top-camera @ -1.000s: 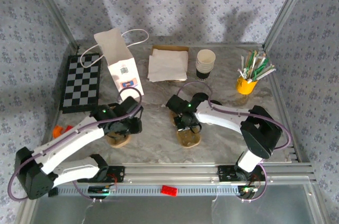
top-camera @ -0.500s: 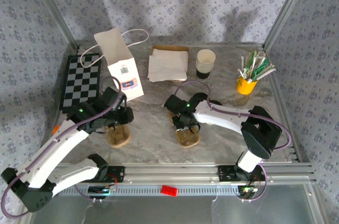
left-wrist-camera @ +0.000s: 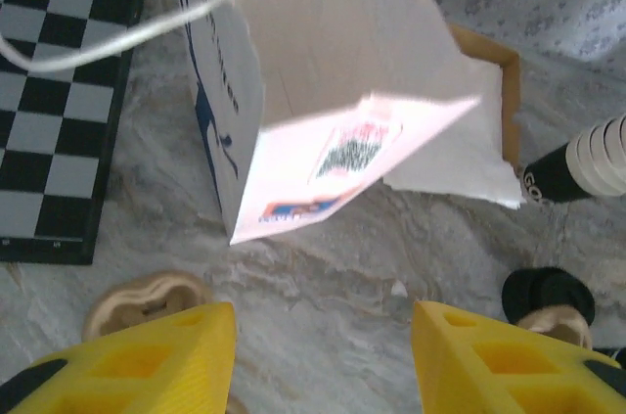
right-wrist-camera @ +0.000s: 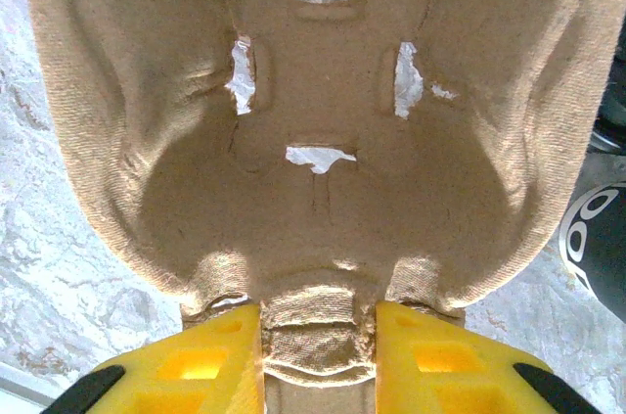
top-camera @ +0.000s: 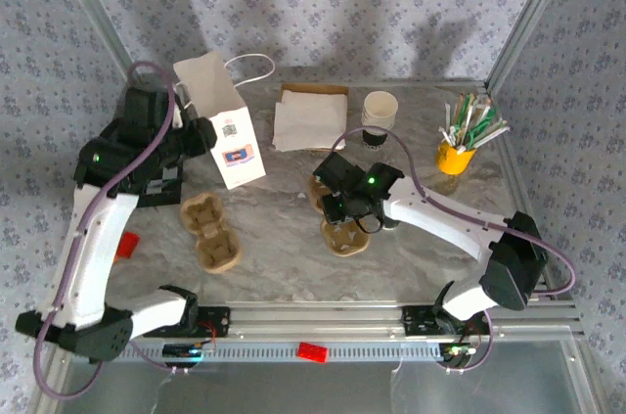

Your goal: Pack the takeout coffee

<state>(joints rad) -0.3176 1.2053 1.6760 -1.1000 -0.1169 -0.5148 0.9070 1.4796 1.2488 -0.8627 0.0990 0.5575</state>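
Plainly, the coming move turns on which side of the table the takeout coffee [left-wrist-camera: 548,294] stands. In the left wrist view it sits about midway between the far and near edges of the table [top-camera: 284,267], a little right of the middle. That is on the right arm's side and well off to the right of the left fingers [left-wrist-camera: 161,360]. The right fingers [right-wrist-camera: 210,370] are the nearer pair by my reading, but they are pinching the middle tab of a pulp carrier [right-wrist-camera: 323,140], whose empty well lies straight ahead of them. The left fingers are spread with nothing between them, hovering by the white paper bag [top-camera: 225,101] toward the far left corner, well apart from the cup. The coffee stands upright with its long axis vertical and its lid uppermost. I judge a grasp would have to come at its side wall or down over the lid, once a pair of fingers is free. It looks like a short cream-white paper cup under a round black plastic lid with a low dome and a wider brim. Little of the cup wall shows, but some print can be made out.
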